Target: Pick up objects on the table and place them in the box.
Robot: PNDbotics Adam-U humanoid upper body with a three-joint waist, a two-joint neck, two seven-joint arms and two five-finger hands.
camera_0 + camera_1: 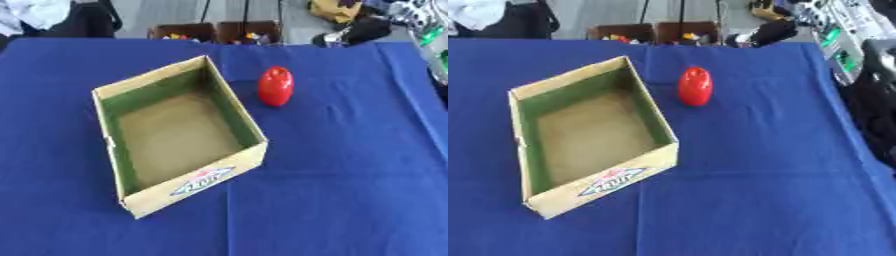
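Left eye view: red object (275, 86) upright

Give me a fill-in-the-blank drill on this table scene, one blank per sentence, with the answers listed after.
1. The cardboard box holds ____ objects inside it.
2. The single loose thing on the cloth, an egg-shaped object, is coloured ____.
3. That object stands to the ____ of the box, by its far corner, apart from its wall.
4. The table is covered in a ____ cloth.

Missing words: no; red; right; blue
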